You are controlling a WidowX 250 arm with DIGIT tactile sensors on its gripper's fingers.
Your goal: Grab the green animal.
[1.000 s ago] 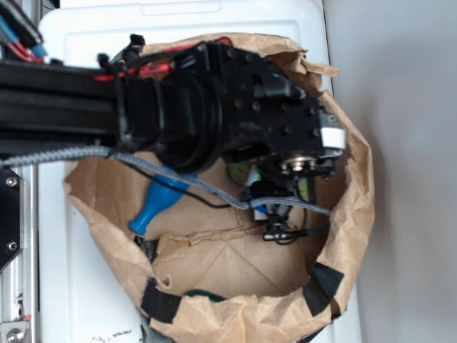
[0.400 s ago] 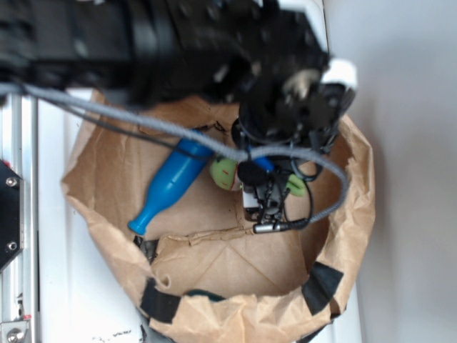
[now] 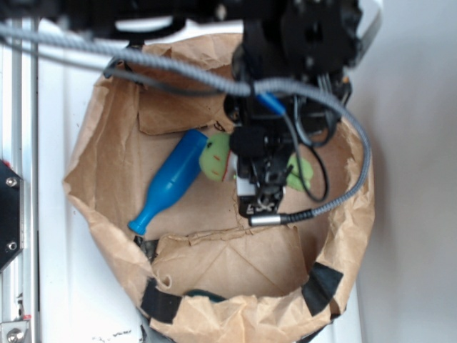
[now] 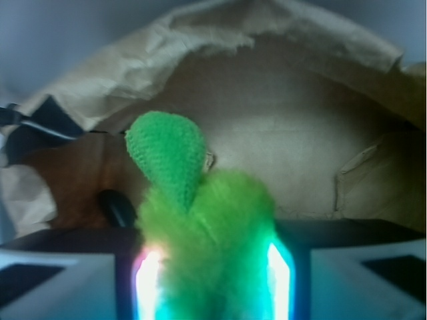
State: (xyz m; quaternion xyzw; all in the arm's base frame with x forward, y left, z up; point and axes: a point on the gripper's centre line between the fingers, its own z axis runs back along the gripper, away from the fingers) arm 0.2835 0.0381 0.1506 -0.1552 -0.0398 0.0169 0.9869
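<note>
Gripper pinching the green animal between both fingers, fuzzy body filling the gap, above the paper bag floor. Blue bottle lies beside it, probably touching. No legible labels or writing.

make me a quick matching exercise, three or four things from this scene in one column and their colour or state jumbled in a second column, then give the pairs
Column one:
1. green animal
2. blue bottle
3. paper bag
4. gripper

Column two:
A. lying on its side on the bag floor
B. crumpled brown, patched with black tape
C. fuzzy lime, pinched between two lit fingers
D. closed on the plush

Pairs: 1-C, 2-A, 3-B, 4-D
</note>
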